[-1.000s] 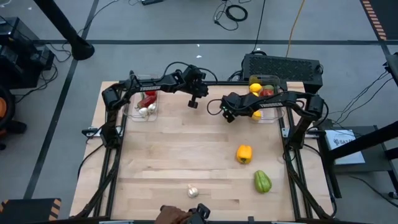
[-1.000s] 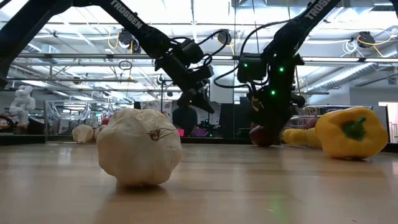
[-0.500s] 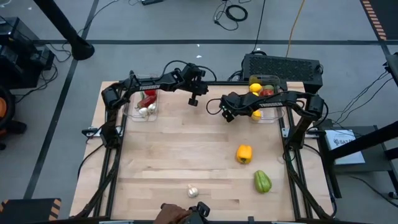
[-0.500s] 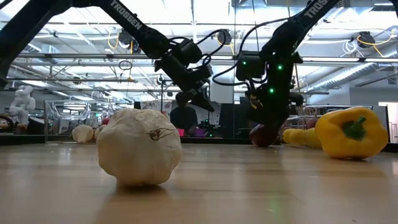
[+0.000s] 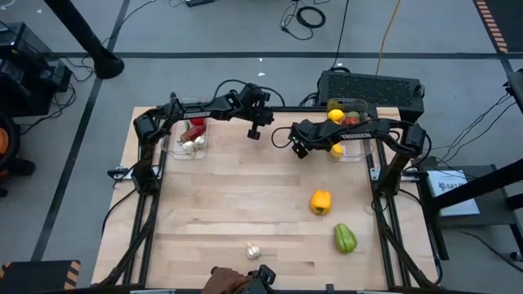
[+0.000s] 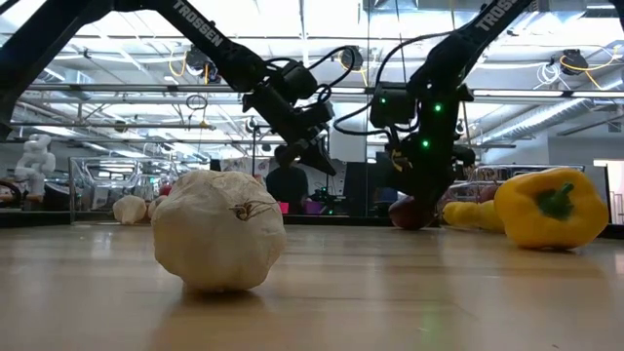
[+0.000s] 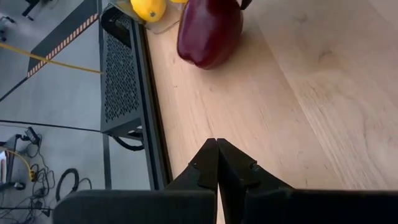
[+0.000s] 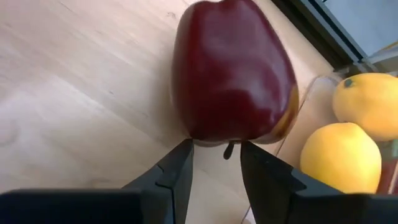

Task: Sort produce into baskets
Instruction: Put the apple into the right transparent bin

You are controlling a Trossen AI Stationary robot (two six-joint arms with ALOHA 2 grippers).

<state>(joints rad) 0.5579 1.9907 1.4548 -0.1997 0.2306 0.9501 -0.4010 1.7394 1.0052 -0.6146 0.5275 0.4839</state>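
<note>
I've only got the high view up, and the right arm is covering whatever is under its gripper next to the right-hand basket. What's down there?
Observer: A dark red bell pepper, directly in front of the right gripper.
Operator: Is it inside the basket yet?
Observer: No. It looks to lie on the table just outside the wall of the clear basket, with two lemons behind that wall.
Operator: And the left gripper, is it carrying anything?
Observer: Nothing. The left gripper is shut and empty, hanging above the table near its back edge.
</note>
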